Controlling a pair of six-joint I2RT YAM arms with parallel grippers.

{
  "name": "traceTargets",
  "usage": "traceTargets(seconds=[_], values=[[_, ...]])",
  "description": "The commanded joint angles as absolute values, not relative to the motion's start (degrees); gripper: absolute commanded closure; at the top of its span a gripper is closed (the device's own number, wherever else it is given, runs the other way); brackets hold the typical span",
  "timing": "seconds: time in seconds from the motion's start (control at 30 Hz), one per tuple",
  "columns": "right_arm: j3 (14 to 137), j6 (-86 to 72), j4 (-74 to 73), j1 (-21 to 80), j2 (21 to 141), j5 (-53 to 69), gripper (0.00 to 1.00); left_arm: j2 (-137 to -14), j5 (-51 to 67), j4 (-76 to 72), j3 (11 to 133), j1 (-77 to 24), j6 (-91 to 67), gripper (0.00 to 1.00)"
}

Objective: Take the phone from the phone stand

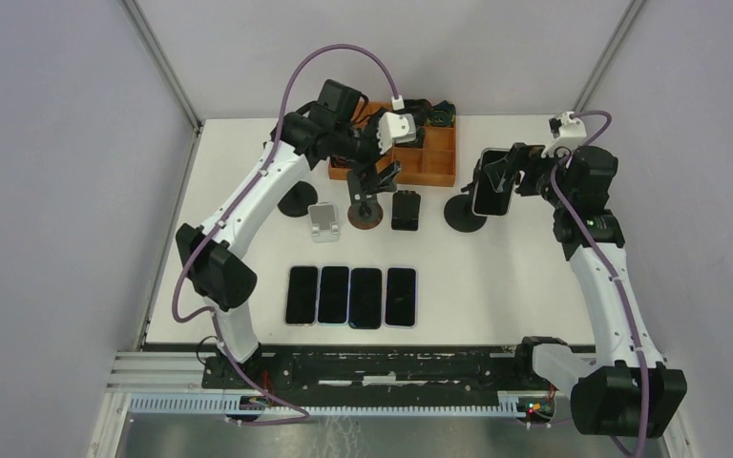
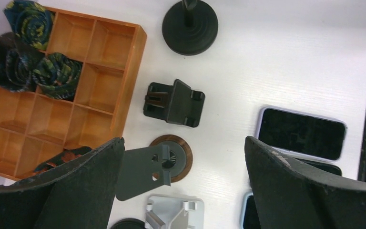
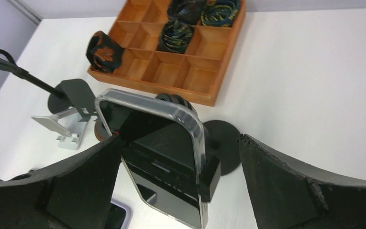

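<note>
The phone point(image 1: 490, 196), dark-screened in a clear case, stands tilted in the black clamp of a phone stand with a round black base point(image 1: 463, 214) at the right. My right gripper point(image 1: 503, 176) is open around the phone's upper part. In the right wrist view the phone point(image 3: 162, 157) lies between the fingers point(image 3: 76, 181), close to the left one and apart from the right one, with the clamp point(image 3: 210, 175) behind it. My left gripper point(image 1: 374, 179) is open and empty above a brown-based stand point(image 2: 178, 157).
A wooden compartment tray point(image 1: 436, 160) with rolled ties sits at the back. A silver stand point(image 1: 324, 221), a black folding stand point(image 1: 406, 210) and a round black base point(image 1: 298, 198) stand mid-table. Several phones point(image 1: 350, 296) lie in a row near the front.
</note>
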State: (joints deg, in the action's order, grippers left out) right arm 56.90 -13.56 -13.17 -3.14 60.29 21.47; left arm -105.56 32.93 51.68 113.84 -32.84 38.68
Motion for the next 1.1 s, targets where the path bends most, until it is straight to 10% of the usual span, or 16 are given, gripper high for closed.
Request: traceTargets(seconds=[0.0,0.33,0.73,1.07], values=[[56.47,-15.93,-2.74,-3.51,61.49,26.93,0.03,-101.26,35.90,54.77,111.77,-32.63,36.49,0.00],[51.26,-21.76,6.02,-3.47,62.82,31.47,0.30,-97.12,40.13,56.80,105.12,-32.53,37.24,0.00],[51.80,-26.26,8.32,-3.45,59.05,33.50,0.99,-93.89,35.48,51.61,105.35,-32.44,31.32,0.00],[54.15,-43.02,17.39,-2.91,57.11,45.26,1.00,-87.42,45.09,46.49,92.54,-32.11,31.98,0.00]])
